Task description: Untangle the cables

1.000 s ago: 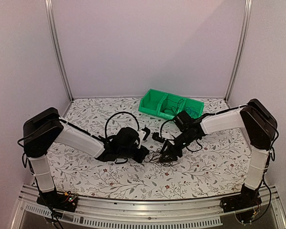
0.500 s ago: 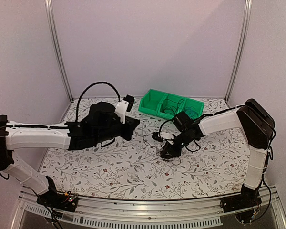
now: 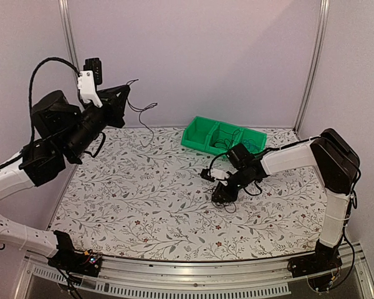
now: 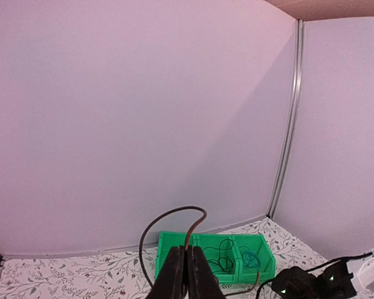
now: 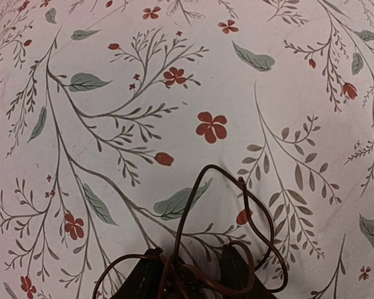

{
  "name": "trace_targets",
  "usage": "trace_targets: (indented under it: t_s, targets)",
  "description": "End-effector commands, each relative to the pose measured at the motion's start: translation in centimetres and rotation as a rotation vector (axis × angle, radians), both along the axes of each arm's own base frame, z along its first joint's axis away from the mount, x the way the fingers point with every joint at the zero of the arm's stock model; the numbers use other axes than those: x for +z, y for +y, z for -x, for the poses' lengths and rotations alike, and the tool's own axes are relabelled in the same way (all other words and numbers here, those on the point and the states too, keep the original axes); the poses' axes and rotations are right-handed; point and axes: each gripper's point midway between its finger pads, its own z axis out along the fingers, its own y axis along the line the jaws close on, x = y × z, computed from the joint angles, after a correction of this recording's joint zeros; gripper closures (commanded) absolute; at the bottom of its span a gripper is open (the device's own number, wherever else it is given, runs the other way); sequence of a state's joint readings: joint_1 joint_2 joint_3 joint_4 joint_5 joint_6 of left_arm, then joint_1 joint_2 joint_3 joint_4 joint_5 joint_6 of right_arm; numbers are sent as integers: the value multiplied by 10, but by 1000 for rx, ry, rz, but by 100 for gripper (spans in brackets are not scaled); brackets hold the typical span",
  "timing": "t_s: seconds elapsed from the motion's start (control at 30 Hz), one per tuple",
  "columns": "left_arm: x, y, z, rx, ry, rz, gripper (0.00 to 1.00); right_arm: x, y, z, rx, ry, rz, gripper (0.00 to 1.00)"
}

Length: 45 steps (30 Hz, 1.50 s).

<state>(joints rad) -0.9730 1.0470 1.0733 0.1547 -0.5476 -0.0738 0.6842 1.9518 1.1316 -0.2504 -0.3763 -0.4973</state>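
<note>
Left gripper (image 3: 123, 92) now high, cable (image 4: 174, 211) aloft

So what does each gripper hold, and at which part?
The left gripper pinches a brown cable just below a loop in it. The right gripper straddles a second cable on the table; whether it grips cannot be told.

Layout as I logged it:
- Table (image 3: 143, 193): bin (image 3: 202, 142) stood at its far edge, right of centre.
- Bin cables (image 3: 226, 140): lay in the middle and right compartments.
- Right gripper (image 3: 221, 194): sat low on the tabletop in front of the bin, over a looped cable (image 5: 252, 205).
- Left gripper (image 3: 121, 93): hung high above the far-left corner, with a hanging cable (image 3: 143, 112) trailing to its right.
</note>
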Motion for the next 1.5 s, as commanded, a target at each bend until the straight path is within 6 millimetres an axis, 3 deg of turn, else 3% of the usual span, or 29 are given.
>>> trace_targets:
  t_s: [0.0, 0.1, 0.2, 0.3, 0.47, 0.6, 0.7, 0.87, 0.97, 1.17, 1.33, 1.47]
  targets:
    - [31, 13, 2, 41, -61, -4, 100, -3, -22, -20, -68, -38, 61, 64]
    - [27, 4, 0, 19, -57, -24, 100, 1, -24, -21, -62, -53, 68, 62]
    - [10, -5, -6, 14, -32, -57, 100, 15, -23, -21, -44, -66, 54, 57]
    - [-10, -15, -13, 11, -3, -83, 100, 45, -23, -23, -34, -96, 7, 50]
    - [-42, -35, -29, 0, 45, -134, 100, 124, -33, -32, -43, -126, -157, 35]
    - [-61, -48, -42, -15, 77, -153, 100, 173, -60, -42, -92, -80, -271, 28]
    - [-75, -54, -59, -18, 116, -152, 100, 192, -83, -51, -144, -68, -317, 27]
    - [-92, -70, -90, -35, 141, -157, 100, 194, -122, -49, -246, -75, -359, 24]
    - [-101, -81, -112, -31, 140, -176, 100, 191, -137, -31, -265, -88, -400, 24]
    - [-121, -102, -168, -18, 139, -201, 100, 172, -142, 9, -241, -120, -475, 19]
    - [-148, -125, -220, -11, 150, -227, 100, 168, -149, 3, -261, -157, -447, 18]
    - [-158, -140, -256, -3, 135, -218, 100, 155, -151, 0, -267, -149, -417, 18]
